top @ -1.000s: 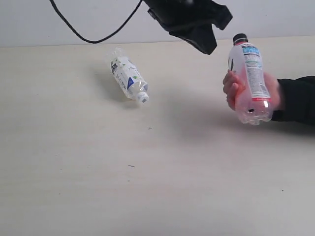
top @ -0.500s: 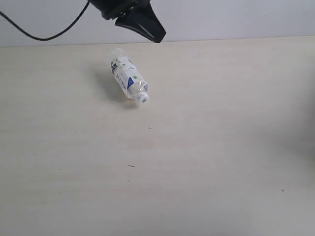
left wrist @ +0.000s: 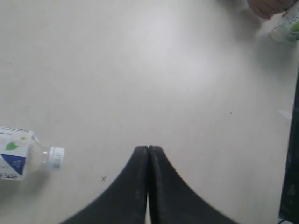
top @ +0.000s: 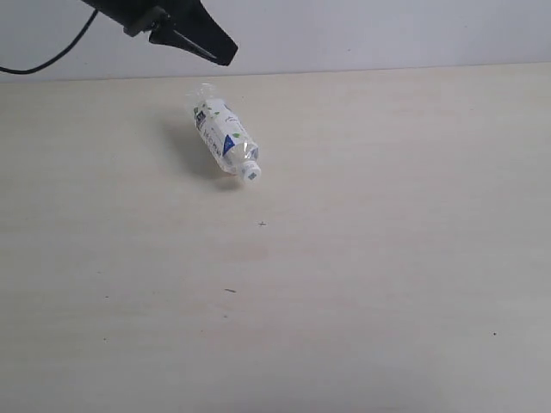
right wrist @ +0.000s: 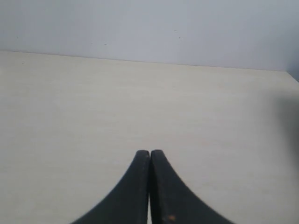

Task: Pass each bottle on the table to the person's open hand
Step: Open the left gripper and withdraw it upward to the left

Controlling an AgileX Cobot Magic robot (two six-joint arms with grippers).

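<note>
I am holding the left hand (top: 225,57) raised by the far edge of the counter (top: 362,275), tips pressed together, empty. The right hand (right wrist: 149,152) is sitting likewise closed. The blue-triangle bottle (top: 225,138) is lying sideways on the counter nearby.

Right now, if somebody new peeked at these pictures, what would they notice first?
Probably the clear bottle, lying on its side on the pale table, left of the middle and toward the far edge, with its white cap pointing to the near side. Next, the black left end effector, shut and empty, hangs above the table's far left.
</note>
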